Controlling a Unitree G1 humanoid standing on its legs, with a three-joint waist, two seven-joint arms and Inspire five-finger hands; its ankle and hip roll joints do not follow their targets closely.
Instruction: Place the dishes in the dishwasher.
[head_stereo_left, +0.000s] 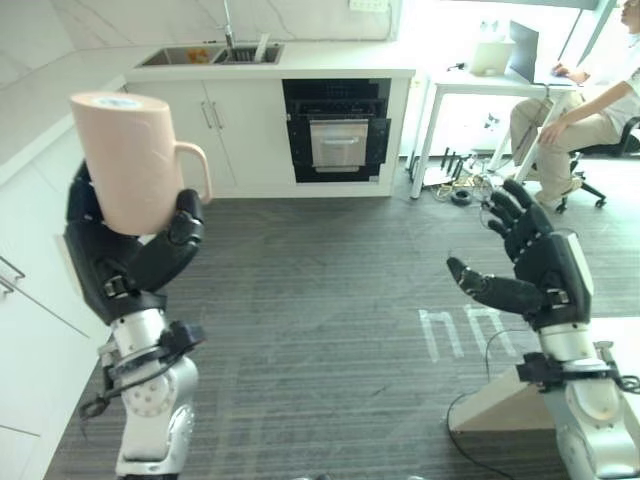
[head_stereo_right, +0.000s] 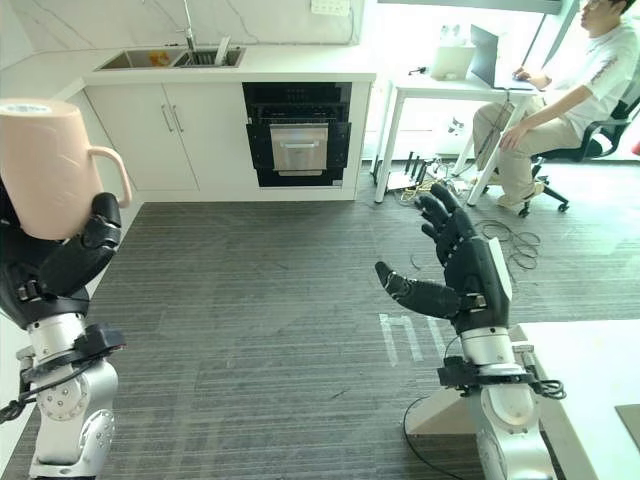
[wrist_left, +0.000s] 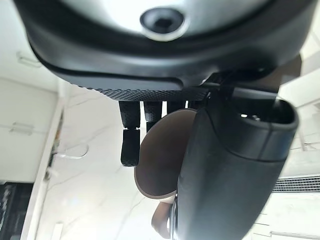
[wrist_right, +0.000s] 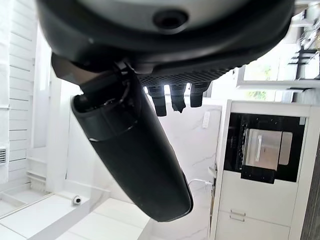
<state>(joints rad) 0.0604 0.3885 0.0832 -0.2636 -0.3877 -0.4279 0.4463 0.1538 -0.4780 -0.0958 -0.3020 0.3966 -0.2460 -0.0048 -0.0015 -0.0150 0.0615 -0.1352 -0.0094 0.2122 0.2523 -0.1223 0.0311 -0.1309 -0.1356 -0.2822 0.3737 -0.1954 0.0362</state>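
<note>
Mug is pale pink, tall, straight-sided, w/ a loop handle on the side facing the room's middle; it is upside down, mouth down, held high in the air at the robot's left, in front of white cabinets; left hand grips it from below & behind, dark fingers wrapped round the lower body, thumb pressed against the wall just under the handle; in the left wrist view the mug's open mouth shows past the curled fingers, touching them.

Right hand is raised at the robot's right, well apart from the mug, palm turned inward, fingers spread & nearly straight, thumb out to the side, holding nothing.

Far side of the grey plank floor: white counter w/ sink & tap; black built-in appliance w/ steel panel, door shut, under that counter; to its right a white desk w/ laptop, a person seated there.
</note>
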